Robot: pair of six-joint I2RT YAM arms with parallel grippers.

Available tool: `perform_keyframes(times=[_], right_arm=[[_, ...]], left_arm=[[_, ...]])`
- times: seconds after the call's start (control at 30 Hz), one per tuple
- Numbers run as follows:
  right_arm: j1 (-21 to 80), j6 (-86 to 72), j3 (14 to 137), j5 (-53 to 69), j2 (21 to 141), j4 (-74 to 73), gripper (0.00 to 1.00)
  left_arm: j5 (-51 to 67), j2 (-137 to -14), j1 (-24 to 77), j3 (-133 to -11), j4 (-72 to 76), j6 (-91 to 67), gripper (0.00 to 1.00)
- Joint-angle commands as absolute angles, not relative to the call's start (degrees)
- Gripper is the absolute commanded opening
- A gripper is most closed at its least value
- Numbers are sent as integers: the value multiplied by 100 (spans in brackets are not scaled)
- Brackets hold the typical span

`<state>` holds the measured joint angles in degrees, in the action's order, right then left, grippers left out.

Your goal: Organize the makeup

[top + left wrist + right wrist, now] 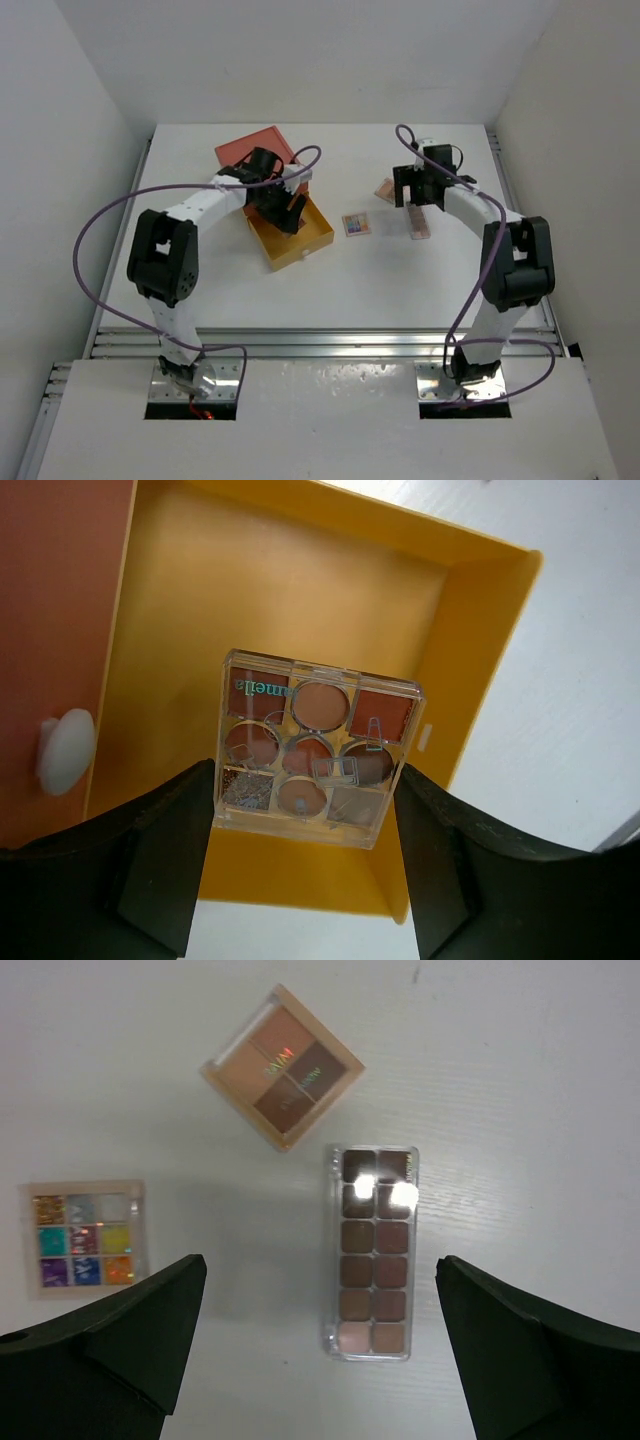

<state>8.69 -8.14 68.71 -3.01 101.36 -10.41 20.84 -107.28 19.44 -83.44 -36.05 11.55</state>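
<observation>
clear square palette (318, 748) pinched in the left gripper (305, 865) over the yellow drawer (300, 590)

the palette has nine pans in browns and pinks, and the teal letters on its top corner look like "unel", the rest unclear. both black fingers press on its side edges; whether it touches the drawer floor i cannot tell. the drawer stands out from the orange-red box (50, 600), with a white knob (65, 750) at the box's edge. across the table (520, 1080), the right gripper (320, 1270) hangs with its jaws wide apart, holding nothing, above a long palette (375, 1252) of twelve brown pans. near it lies a tan four-pan palette (282, 1065) with shimmering lettering too faint to read, and off to the side a multicoloured palette (85, 1237) of nine bright squares.
</observation>
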Motion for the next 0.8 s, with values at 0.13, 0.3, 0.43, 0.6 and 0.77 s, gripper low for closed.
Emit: perform_keyframes(times=[0.13,0.3,0.43,0.6,0.77], right_arm=[[379,-695,7478,104,10986,-1661,93],[536,-545,7673,457,11206,-1609,92],[721,-55,7892,483,11398,-1143,96],[589,910,9689,1166,12189,-2230,100],[475,1528,11029,1405,13306,-3083,100]], left_arm=[[1644,-10959,2101,-8147,-3094,659,56],[1214,-10908,2153,-7753,-2813,834,67],[1213,-10907,2206,-7752,-2812,993,80],[1160,-10794,2268,-7875,-2812,1204,92],[1046,-10679,2373,-8016,-2953,1371,94]])
